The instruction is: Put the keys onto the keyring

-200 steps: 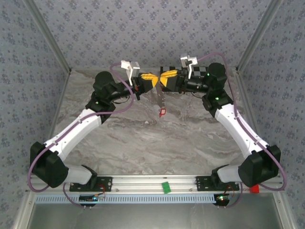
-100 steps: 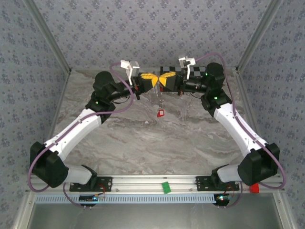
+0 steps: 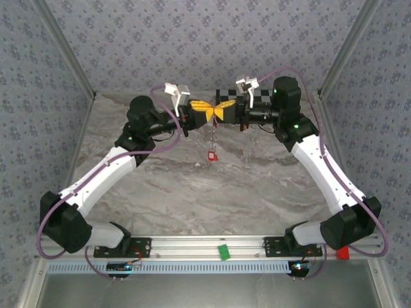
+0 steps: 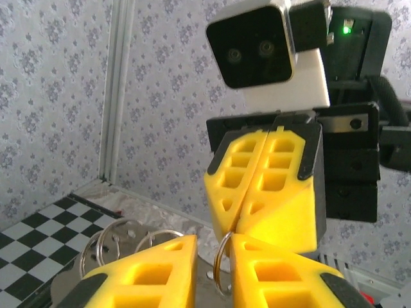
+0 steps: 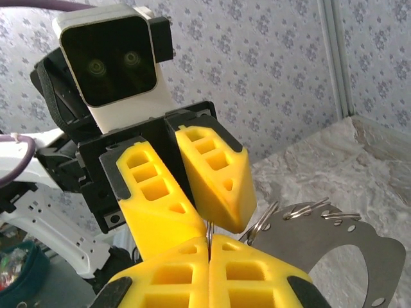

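Note:
High over the table's back edge my two grippers meet tip to tip. My right gripper (image 5: pixel 209 240) is shut on the keyring (image 5: pixel 208 228), a thin silver wire loop pinched at its fingertips. In the left wrist view the same keyring (image 4: pixel 222 262) stands in the gap of my left gripper (image 4: pixel 214 242), which is open; the wire rests against its right finger. A grey metal plate (image 5: pixel 340 253) with holes carries several small split rings. In the top view one red-headed key (image 3: pixel 211 156) dangles below the left gripper (image 3: pixel 210 113) and the right gripper (image 3: pixel 220 111). Other keys are hidden.
A black-and-white checkerboard (image 3: pixel 230 94) lies at the back edge behind the grippers. A green block (image 3: pixel 223 251) sits on the front rail and a red block (image 3: pixel 343 253) at the front right. Patterned walls close in the marble table (image 3: pixel 192 186) on three sides.
The right arm has turned a little, and the meeting point of the grippers has stayed where it was. The hanging red key has swung left and a little lower.

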Robot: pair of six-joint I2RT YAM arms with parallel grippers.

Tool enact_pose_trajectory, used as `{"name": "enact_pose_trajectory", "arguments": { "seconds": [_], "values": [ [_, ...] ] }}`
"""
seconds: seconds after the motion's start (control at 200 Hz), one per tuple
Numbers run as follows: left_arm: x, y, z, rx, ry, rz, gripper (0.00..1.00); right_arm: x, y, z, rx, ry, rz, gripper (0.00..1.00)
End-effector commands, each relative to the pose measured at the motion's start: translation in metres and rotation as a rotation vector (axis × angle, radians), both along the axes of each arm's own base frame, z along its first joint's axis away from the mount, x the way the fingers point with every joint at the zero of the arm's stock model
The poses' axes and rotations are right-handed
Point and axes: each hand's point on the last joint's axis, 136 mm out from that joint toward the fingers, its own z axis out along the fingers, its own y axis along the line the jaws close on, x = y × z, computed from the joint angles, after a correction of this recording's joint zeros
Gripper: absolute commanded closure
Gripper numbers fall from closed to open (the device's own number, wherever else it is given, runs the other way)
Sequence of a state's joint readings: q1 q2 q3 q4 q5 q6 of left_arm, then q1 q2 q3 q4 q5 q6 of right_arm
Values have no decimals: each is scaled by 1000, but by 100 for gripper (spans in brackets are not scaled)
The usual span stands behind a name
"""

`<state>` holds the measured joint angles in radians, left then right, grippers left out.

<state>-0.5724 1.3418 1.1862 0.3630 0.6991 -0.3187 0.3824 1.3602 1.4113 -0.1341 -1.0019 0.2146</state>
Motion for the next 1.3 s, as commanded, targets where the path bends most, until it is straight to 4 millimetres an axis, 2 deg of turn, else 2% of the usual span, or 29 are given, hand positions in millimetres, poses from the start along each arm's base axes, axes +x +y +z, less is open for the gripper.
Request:
{"name": "enact_pose_trajectory", "arguments": {
  "seconds": [0.0,0.155,0.36,0.88,1.299],
  "values": [
    [-10,13,14,4,-47,-5,77,-9,-2,-2,-76,-14,18,100],
    [-12,20,5,43,-36,-19,76,-14,-3,-10,-147,14,43,100],
    [-25,16,-6,103,-29,-97,77,-23,-5,-22,-240,56,102,100],
    [-38,3,-28,215,7,-250,77,-28,-2,-29,-278,40,145,100],
    [-44,-9,-34,243,21,-317,77,-30,3,-31,-280,35,161,100]
  ]
}}
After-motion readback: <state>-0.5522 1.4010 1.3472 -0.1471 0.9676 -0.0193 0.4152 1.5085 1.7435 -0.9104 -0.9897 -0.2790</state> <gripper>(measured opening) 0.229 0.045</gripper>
